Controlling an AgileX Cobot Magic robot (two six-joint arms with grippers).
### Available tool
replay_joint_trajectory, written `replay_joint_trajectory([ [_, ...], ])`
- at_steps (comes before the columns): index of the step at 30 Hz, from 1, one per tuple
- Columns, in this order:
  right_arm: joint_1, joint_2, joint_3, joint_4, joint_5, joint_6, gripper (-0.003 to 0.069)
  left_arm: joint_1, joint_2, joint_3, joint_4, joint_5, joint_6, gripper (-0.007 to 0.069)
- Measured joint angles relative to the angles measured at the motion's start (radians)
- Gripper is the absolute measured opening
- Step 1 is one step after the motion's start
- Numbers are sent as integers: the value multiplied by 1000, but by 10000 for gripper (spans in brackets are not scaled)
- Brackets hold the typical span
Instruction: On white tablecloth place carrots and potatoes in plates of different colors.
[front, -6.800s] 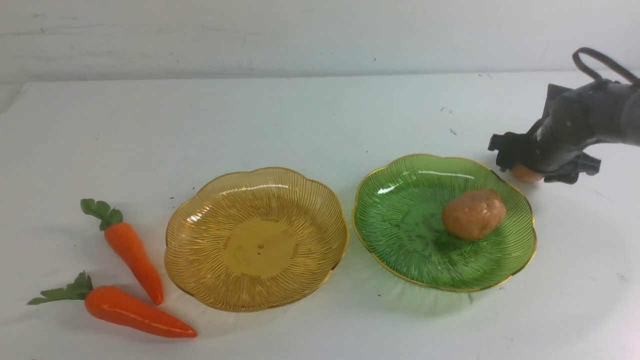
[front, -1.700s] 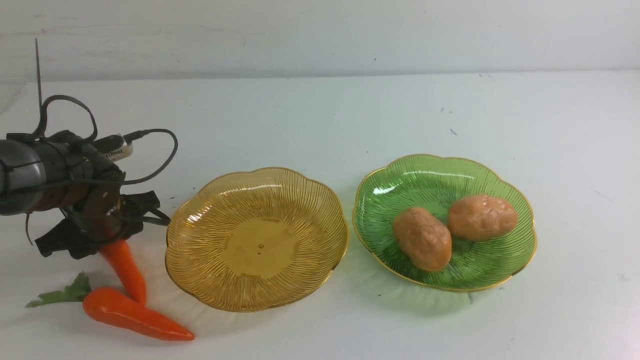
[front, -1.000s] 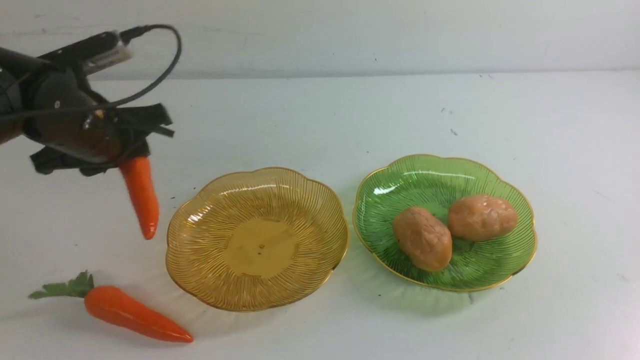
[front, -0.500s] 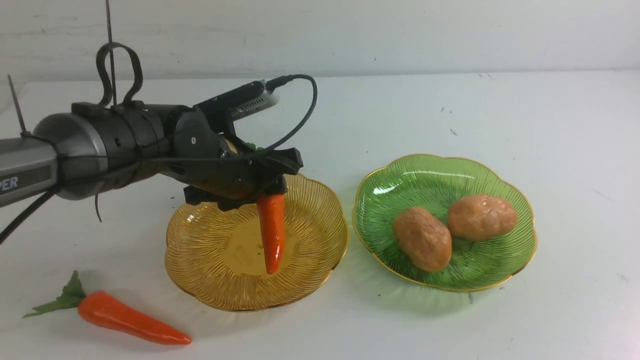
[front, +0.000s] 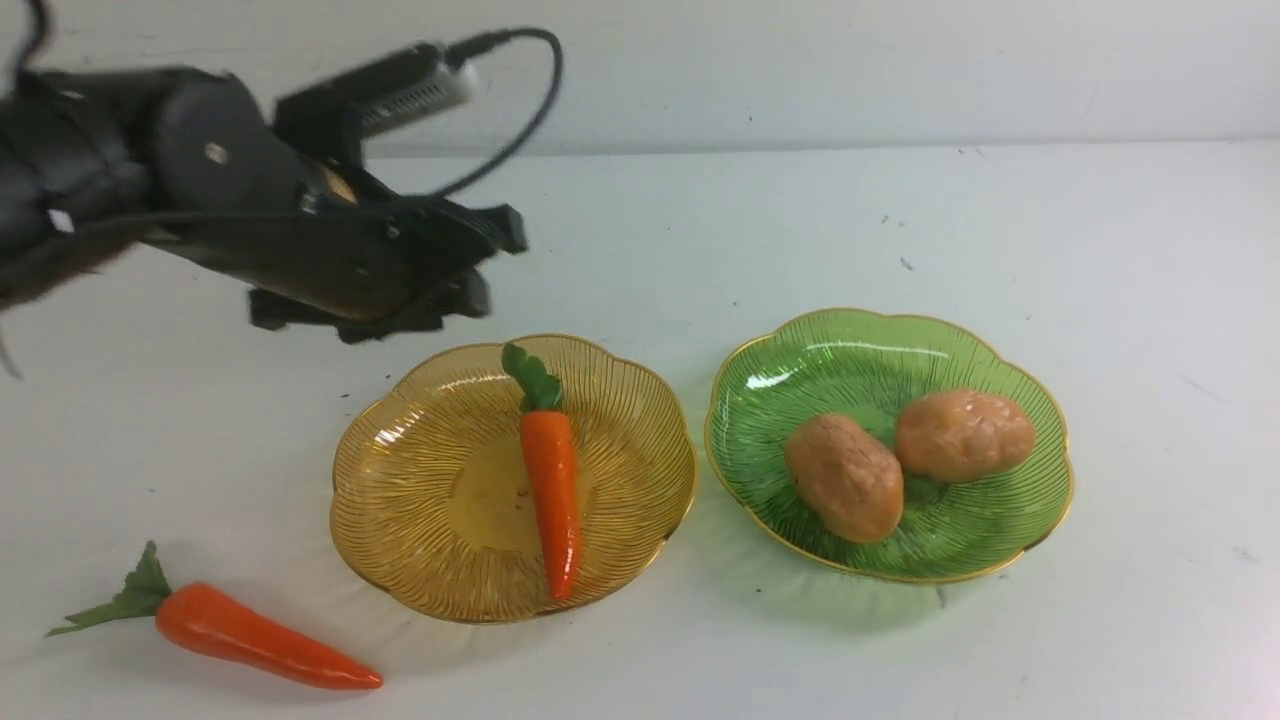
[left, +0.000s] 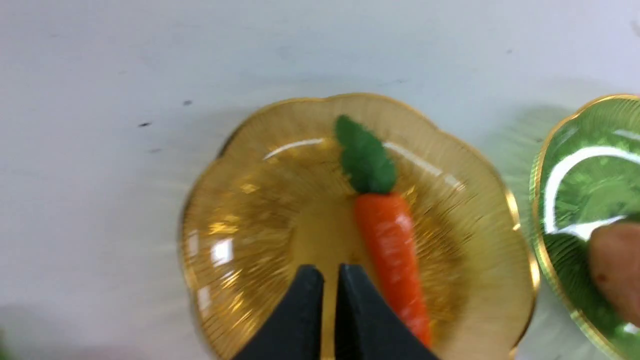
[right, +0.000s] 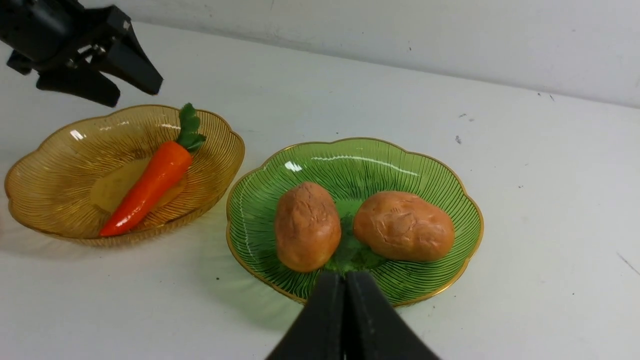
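Suspending the left gripper (front: 495, 262) in the air over the plain white tablecloth (front: 1000, 220), just beyond the far-left rim of the amber-yellow translucent ribbed plastic plate (front: 400, 540); presenting its jaws closed together, gripping nothing.

Displaying one glossy orange toy carrot (front: 552, 490) lying inside that plate, leafy green top pointing at the far rim, tip pointing at the near rim.

Displaying the second orange carrot (front: 250, 640) lying on the cloth to the near left of that plate, apart from it.

Containing the nearer lumpy tan-brown toy potato (front: 845, 490) and the farther tan-brown potato (front: 963, 435) side by side in the green ribbed plastic plate (front: 800, 350) on the right.

Presenting the right gripper (right: 345, 280) in its wrist view only, facing the green plate, jaws pressed together, empty.
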Motion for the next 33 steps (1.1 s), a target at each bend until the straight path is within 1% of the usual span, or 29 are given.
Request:
replay_joint_trajectory([
  [2, 0, 0, 0, 3, 1, 0, -15, 53, -77, 15, 61, 150, 15, 2],
  [4, 0, 0, 0, 3, 1, 0, -15, 89, -166, 103, 125, 260, 4, -3],
  [5, 0, 0, 0, 3, 1, 0, -15, 99, -209, 169, 142, 285, -33, -3],
  [6, 0, 0, 0, 3, 1, 0, -15, 104, -259, 261, 149, 281, -105, -3],
  [7, 0, 0, 0, 3, 1, 0, -15, 106, -291, 329, 151, 260, -172, -3],
  [9, 0, 0, 0, 3, 1, 0, -15, 106, -326, 418, 151, 198, -269, -3],
  [11, 0, 0, 0, 4, 1, 0, -15, 106, -345, 502, 152, 106, -366, 1],
  [13, 0, 0, 0, 6, 1, 0, -15, 106, -347, 561, 152, 6, -444, 22],
  [15, 0, 0, 0, 12, 1, 0, -15, 106, -340, 597, 152, -54, -499, 45],
  [21, 0, 0, 0, 35, 1, 0, -15, 106, -303, 631, 178, -157, -590, 162],
  [25, 0, 0, 0, 43, 1, 0, -15, 106, -252, 631, 236, -216, -652, 288],
  [28, 0, 0, 0, 46, 1, 0, -15, 106, -194, 631, 277, -239, -726, 398],
  [31, 0, 0, 0, 48, 1, 0, -15, 106, -133, 631, 309, -266, -783, 469],
  [33, 0, 0, 0, 48, 1, 0, -15, 106, -85, 631, 326, -286, -828, 501],
])
